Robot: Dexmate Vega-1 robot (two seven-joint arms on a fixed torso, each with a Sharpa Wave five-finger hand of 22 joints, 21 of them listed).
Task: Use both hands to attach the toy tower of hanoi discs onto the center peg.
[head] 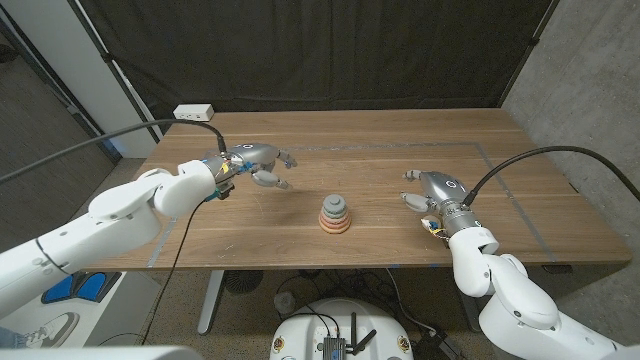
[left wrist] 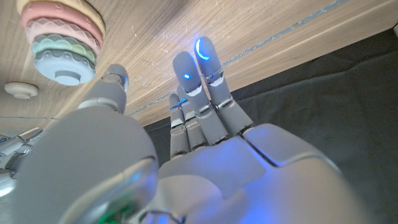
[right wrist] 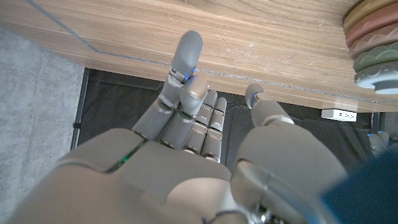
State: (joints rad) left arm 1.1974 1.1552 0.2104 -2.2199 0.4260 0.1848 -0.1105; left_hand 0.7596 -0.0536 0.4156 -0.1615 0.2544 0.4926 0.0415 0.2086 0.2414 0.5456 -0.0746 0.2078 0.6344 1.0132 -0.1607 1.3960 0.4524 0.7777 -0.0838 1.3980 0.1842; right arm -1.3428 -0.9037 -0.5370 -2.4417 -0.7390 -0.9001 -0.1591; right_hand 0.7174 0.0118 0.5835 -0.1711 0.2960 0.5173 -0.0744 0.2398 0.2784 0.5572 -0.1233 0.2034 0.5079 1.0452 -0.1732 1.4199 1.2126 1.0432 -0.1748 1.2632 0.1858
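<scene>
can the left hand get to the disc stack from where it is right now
Probably yes. The left hand is open and holds nothing, and only bare table lies between it and the disc stack.

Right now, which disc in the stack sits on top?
The grey-blue disc, the smallest, sits on top of the stack; the wider green, pink and tan ones lie beneath it, with the tan disc lowest.
</scene>
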